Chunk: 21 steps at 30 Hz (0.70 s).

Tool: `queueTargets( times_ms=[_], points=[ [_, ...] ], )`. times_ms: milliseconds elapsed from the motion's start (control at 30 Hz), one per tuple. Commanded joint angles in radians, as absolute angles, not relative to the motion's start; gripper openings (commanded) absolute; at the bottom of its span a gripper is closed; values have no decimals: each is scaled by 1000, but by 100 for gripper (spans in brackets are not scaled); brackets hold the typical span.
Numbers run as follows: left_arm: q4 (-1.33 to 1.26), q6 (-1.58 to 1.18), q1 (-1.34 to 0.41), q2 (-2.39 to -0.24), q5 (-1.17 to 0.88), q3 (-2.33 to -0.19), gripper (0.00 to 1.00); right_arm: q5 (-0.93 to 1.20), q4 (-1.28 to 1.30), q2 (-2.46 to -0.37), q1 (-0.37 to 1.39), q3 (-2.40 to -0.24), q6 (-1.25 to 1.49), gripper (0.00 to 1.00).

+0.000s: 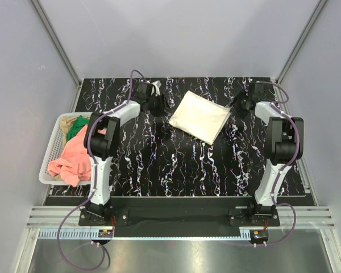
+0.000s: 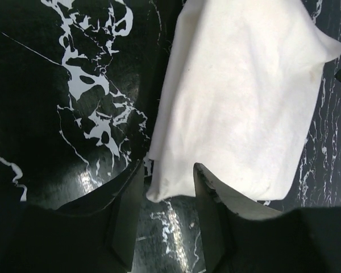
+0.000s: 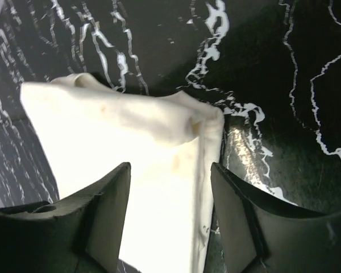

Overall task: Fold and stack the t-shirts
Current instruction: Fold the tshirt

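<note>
The cream-white t-shirt (image 1: 199, 116) lies folded into a flat, tilted rectangle on the black marbled counter (image 1: 159, 165), in the upper middle of the top view. We see the left claw (image 1: 162, 105) just off its left corner and the right claw (image 1: 236, 108) just off its right corner. The lower half of the counter in front of the shirt is bare, and so is the strip behind it up to the back wall. At the left edge of the frame sits a white mesh basket (image 1: 50, 153). It holds a crumpled salmon-pink t-shirt (image 1: 74, 159) that spills over its right rim, with a green t-shirt (image 1: 77, 129) and a tan t-shirt (image 1: 80, 119) bunched at the far end.

In the left wrist view, the left claw (image 2: 167, 210) stands apart. A rounded corner of the cream-white t-shirt (image 2: 244, 96) reaches down between its fingers (image 2: 128, 216) without being pinched. Bare counter fills the left half of the frame.

In the right wrist view, the right claw (image 3: 170, 216) is also spread. The cream-white t-shirt (image 3: 131, 142) runs between its fingers (image 3: 233, 210), and its puckered corner sits at the centre of the frame. We see bare counter across the top and right.
</note>
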State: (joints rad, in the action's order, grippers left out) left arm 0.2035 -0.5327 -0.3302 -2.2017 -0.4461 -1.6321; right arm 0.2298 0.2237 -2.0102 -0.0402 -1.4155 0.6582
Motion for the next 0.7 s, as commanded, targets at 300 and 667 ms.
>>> queueTargets(
  times_ms=[300, 667],
  points=[
    [413, -557, -327, -2044, -335, -1603, 45, 475, 271, -2152, -97, -1563, 446, 58],
    [538, -494, -337, -1859, -390, -1528, 46, 603, 377, -2397, -113, -1857, 324, 0]
  ],
)
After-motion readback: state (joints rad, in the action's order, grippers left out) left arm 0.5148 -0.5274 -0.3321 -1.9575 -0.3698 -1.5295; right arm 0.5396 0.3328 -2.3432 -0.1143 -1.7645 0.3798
